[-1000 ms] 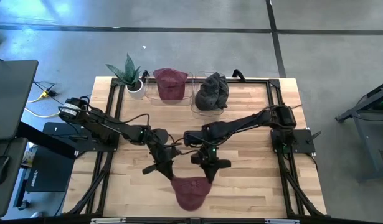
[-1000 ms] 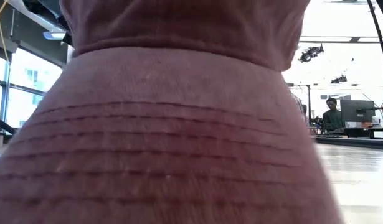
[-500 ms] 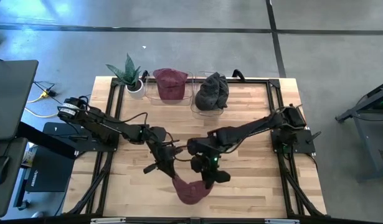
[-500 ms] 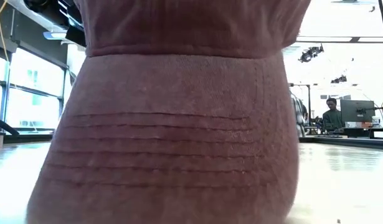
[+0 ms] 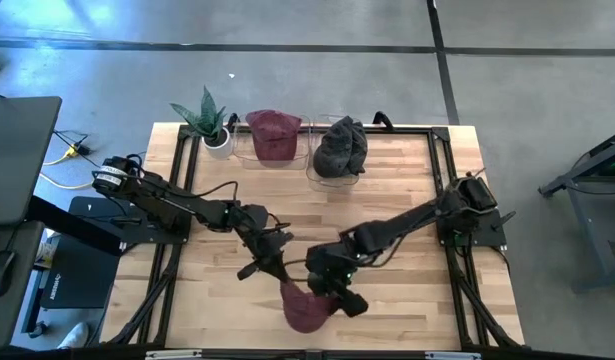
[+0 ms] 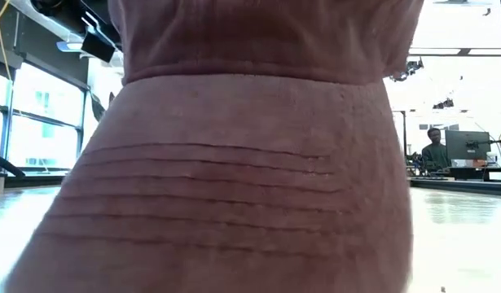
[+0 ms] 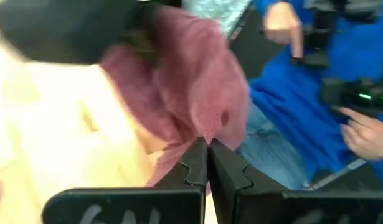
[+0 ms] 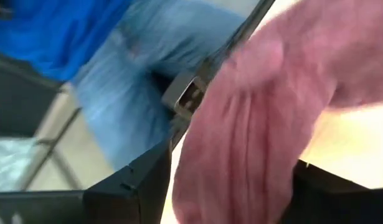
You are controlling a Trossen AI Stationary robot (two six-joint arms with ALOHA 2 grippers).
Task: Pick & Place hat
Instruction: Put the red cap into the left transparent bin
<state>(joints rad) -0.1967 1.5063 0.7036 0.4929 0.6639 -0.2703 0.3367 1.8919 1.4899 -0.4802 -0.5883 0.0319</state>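
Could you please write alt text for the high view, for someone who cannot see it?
Both claws meet at a maroon cloth cap near the wooden table's front edge: left claw gripping it and right claw closing on it. At the back stand another maroon cap, a grey hat and a potted plant.

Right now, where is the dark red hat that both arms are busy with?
In the high view, the dark red hat sits at the table's near edge, centre, between the left end effector and right end effector.

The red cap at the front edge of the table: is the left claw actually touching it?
Touching. In the left wrist view the left gripper has its fingers shut together on a fold of the red cap.
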